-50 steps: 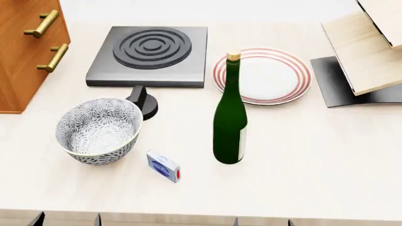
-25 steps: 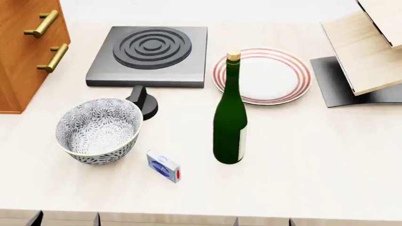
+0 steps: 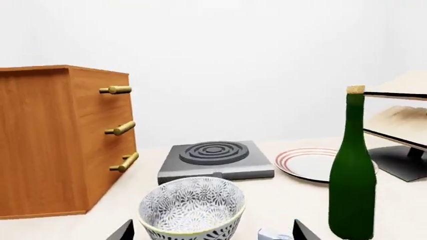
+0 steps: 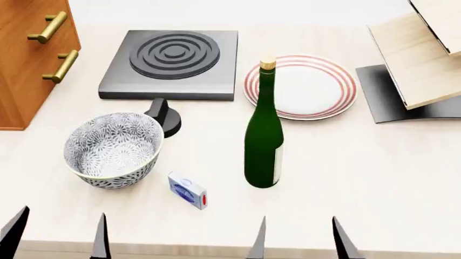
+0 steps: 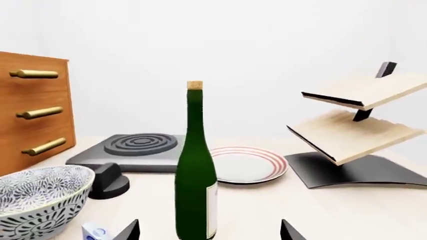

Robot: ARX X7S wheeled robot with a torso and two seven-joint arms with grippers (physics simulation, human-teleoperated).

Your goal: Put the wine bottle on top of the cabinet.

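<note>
The wine bottle (image 4: 264, 145), dark green with a tan cork and pale label, stands upright mid-table in front of a plate; it also shows in the left wrist view (image 3: 352, 175) and the right wrist view (image 5: 195, 175). The reddish-brown cabinet (image 4: 29, 59) with brass handles stands at the far left; it shows in the left wrist view (image 3: 60, 140) and the right wrist view (image 5: 30, 115) too. My left gripper (image 4: 58, 237) is open at the table's near edge, facing the bowl. My right gripper (image 4: 299, 237) is open at the near edge, the bottle ahead between its fingertips, not touching.
A patterned bowl (image 4: 113, 148), a small blue-white box (image 4: 187, 190) and a black knob (image 4: 164, 116) lie left of the bottle. A grey hob (image 4: 173, 62) and a red-rimmed plate (image 4: 303, 86) sit behind. A pale slanted rack (image 4: 425, 59) on a dark base stands far right.
Both grippers' fingertips have risen into the head view at the near table edge. The bottle and other objects have not moved.
</note>
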